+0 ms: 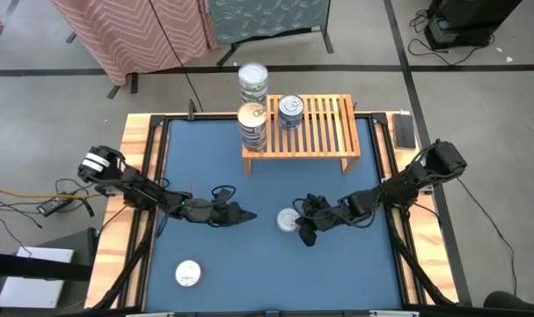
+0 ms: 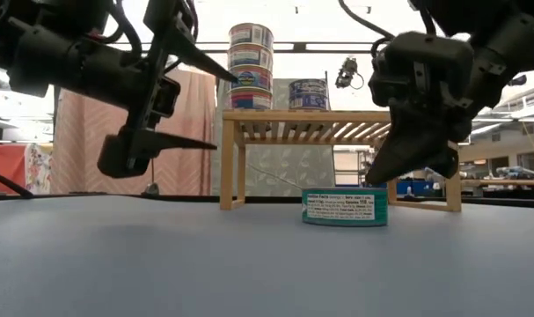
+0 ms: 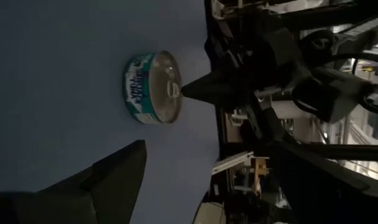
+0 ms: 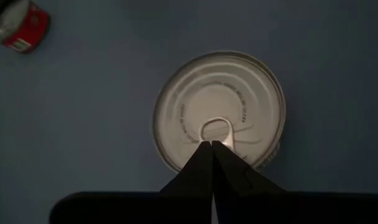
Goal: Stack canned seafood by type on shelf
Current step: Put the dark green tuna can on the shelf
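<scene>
A teal-labelled, silver-topped can (image 1: 287,219) sits flat on the blue table in front of the shelf (image 1: 319,132). My right gripper (image 1: 297,222) is shut over its lid. My left gripper (image 1: 245,214) hovers open to the can's left, its fingers (image 2: 201,139) pointing level at the can with a gap between them and it. On the shelf's left end stands a stack of cans (image 1: 252,125), with a second stack (image 1: 253,81) just behind it and a single blue can (image 1: 290,112) beside them. My right gripper's shut fingertips (image 4: 212,149) meet the pull tab (image 4: 215,129) on the can's lid. They slant down from the table's right side. In the left wrist view the tip (image 3: 187,90) stands against the lid. The can (image 2: 345,207) sits flat on the table.
A red-labelled can (image 1: 188,274) lies alone near the table's front left, and shows as well in the right wrist view (image 4: 22,25). The shelf's right half is bare slats. A black frame runs round the table.
</scene>
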Robot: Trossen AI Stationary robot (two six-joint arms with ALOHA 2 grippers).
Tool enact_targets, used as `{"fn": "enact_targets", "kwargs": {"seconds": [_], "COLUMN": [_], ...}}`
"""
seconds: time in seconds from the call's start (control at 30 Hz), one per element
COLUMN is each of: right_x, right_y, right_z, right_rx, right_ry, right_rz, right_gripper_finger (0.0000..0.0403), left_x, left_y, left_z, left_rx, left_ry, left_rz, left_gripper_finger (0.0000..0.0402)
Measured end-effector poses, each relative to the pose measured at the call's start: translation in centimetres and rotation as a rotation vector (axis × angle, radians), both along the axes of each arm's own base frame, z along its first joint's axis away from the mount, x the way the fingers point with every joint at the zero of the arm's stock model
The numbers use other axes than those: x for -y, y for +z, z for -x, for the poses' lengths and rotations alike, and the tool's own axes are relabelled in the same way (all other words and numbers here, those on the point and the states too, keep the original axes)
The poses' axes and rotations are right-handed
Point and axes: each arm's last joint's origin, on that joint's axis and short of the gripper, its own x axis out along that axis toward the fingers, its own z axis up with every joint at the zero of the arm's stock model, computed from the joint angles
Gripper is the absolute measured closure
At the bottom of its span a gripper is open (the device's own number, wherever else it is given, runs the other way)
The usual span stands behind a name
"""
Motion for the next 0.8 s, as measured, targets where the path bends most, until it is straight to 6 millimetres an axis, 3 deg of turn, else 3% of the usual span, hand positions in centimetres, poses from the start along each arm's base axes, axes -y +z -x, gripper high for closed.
{"fn": "enact_targets", "kwargs": {"seconds": [0.8], "right_x": [0.1], "right_y": [-0.6], "right_z": [0.3], "right_rx": [-0.063], "right_ry": [-0.012], "right_rz": [0.028], "right_gripper_finger": [0.04], "left_x": [-1.1], "left_y": [-1.5], "left_z": [-1.0], "left_rx": [-0.089], "left_ry": [0.099], "left_rz": [0.034], "left_gripper_finger": [0.0057]}}
